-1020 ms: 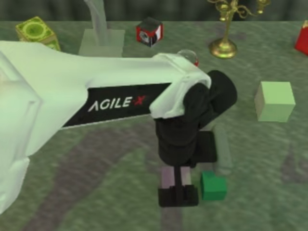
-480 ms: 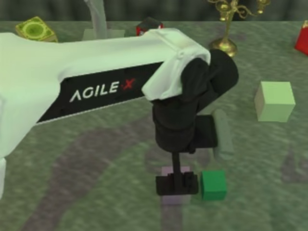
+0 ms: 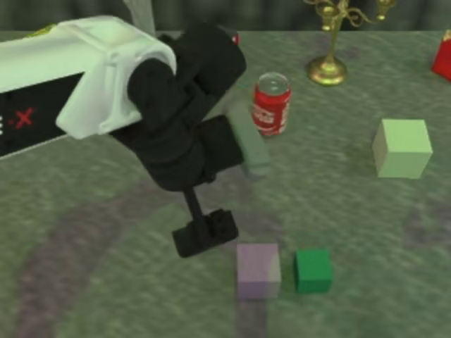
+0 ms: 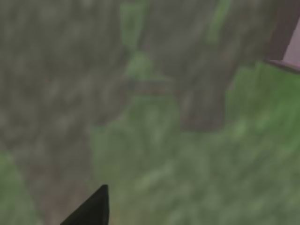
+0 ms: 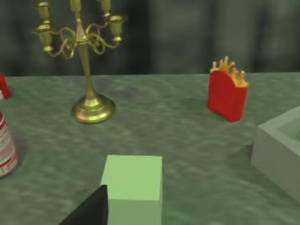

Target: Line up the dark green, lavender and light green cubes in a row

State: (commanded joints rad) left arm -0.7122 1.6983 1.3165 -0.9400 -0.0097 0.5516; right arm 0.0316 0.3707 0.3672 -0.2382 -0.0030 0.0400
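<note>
Here, the lavender cube (image 3: 258, 271) is being left resting on the table just beside the dark green cube (image 3: 313, 270), below and right of the left gripper (image 3: 204, 233), whose finger spread cannot be told. The light green cube (image 3: 402, 147), well apart, is best being grasped squarely next.

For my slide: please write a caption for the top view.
Left tool beside lavender cube, near dark green cube; light green cube apart.

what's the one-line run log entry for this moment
left gripper: off lavender cube | lavender cube: on table beside dark green cube | light green cube: apart, unplaced | right arm: out of top view
</note>
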